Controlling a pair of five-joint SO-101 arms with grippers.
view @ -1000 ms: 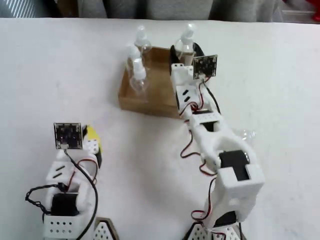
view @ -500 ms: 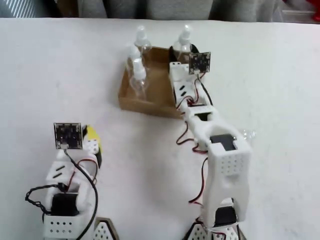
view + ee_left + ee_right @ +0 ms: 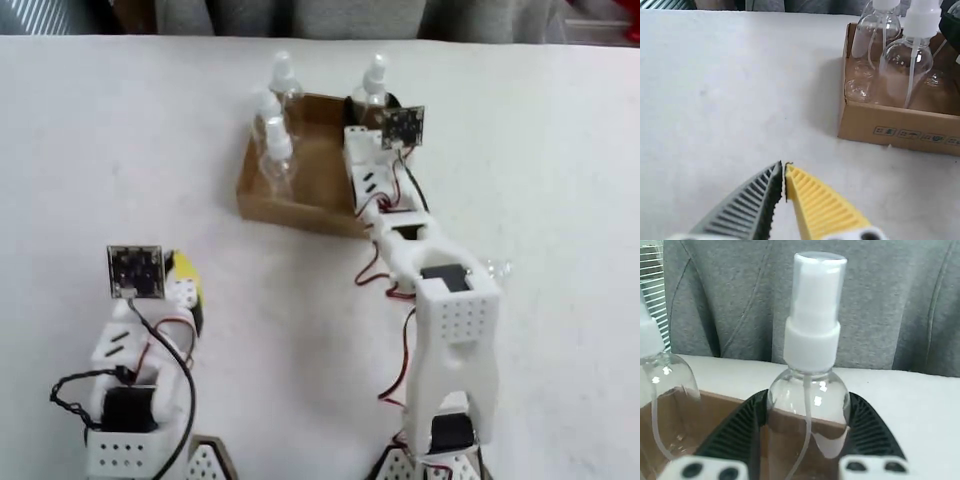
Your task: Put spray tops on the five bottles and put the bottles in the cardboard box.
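White table [image 3: 100,120]: found bottle [image 3: 812,340] clasped in right gripper [image 3: 807,412] at box [image 3: 290,212] corner; left gripper [image 3: 784,167] closed, empty; best lowered upright before release.

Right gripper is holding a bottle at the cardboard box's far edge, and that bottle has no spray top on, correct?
No: the bottle in the right gripper has a white spray top on, as the right wrist view shows. The rest holds.

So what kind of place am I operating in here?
Probably a lab or workshop test bench: two small robot arms with loose wiring sit on a plain white table, the right gripper holding a spray bottle at a cardboard box.
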